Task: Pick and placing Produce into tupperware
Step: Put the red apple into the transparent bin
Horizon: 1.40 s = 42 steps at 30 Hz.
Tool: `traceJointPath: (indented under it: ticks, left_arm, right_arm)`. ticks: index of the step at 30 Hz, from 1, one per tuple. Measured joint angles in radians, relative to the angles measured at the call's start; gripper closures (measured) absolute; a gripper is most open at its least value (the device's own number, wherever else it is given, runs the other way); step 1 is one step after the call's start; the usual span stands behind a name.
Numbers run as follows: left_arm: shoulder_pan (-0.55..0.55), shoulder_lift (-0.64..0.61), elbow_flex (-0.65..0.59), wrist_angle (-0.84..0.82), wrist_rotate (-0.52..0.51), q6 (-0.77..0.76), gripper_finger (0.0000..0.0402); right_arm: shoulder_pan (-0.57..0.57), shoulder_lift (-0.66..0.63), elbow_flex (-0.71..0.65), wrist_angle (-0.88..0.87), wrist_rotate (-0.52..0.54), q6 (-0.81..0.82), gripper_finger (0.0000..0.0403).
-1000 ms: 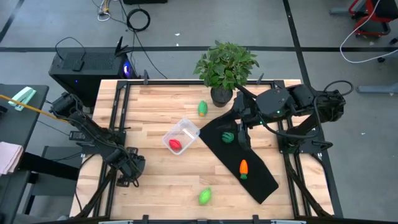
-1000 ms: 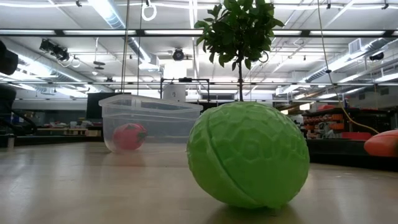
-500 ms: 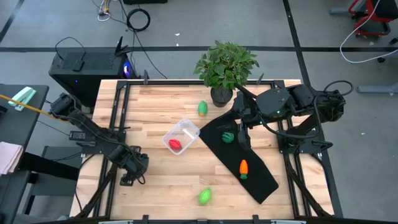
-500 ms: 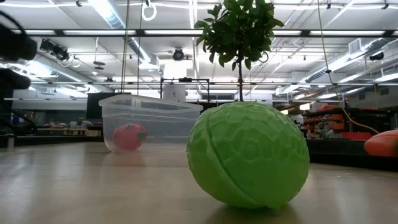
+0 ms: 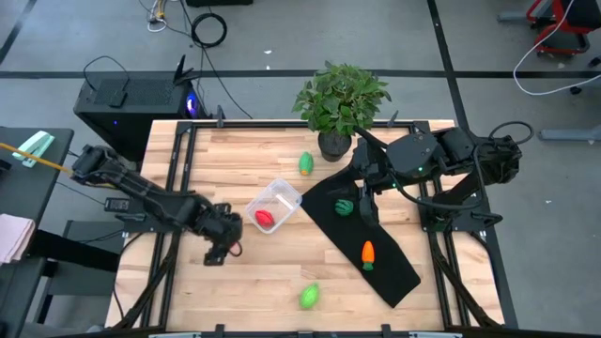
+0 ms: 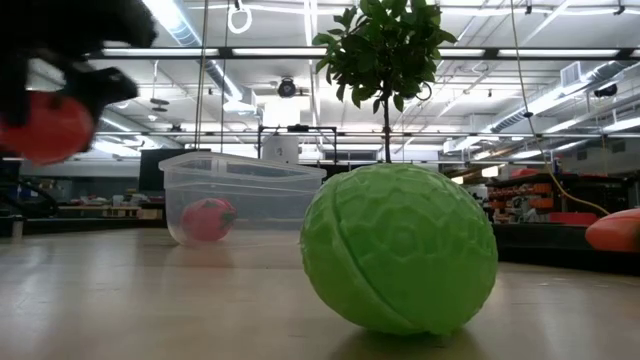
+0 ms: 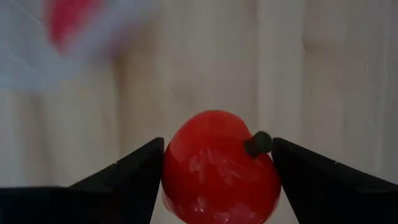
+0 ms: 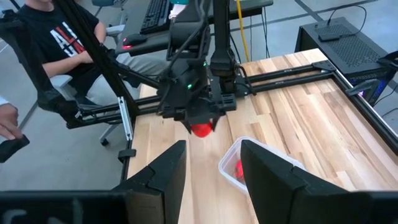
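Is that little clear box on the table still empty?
No. In the low view a red toy fruit already lies inside the clear container, and the high view shows the same.

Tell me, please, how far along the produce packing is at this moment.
Done: one red piece lies inside the tupperware.

In hand: the left claw grips a second red piece, carried above the table beside the tupperware.

Left: the light green piece near the potted plant, the other light green piece at the front, and the dark green piece and carrot on the black mat. The right claw waits, open and empty.
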Motion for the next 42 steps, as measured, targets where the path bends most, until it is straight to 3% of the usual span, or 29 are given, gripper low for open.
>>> traceJointPath:
  ticks: [7,18,32,42]
  left_arm:
    - [0.156,0.000,0.041,0.107,-0.043,0.102,0.0108]
    - [0.333,0.017,0.039,0.334,-0.063,0.134,0.0108]
    - [0.383,0.203,0.037,0.457,-0.063,0.202,0.0107]
    - [0.398,0.308,0.037,0.483,-0.064,0.362,0.0107]
  right_arm:
    - [0.001,0.000,0.000,0.000,0.000,-0.001,0.0243]
    - [0.003,0.000,0.000,0.000,0.000,-0.001,0.0243]
    - [0.003,0.000,0.000,0.006,0.000,-0.004,0.0243]
    - [0.003,0.000,0.000,0.007,0.000,-0.006,0.0243]
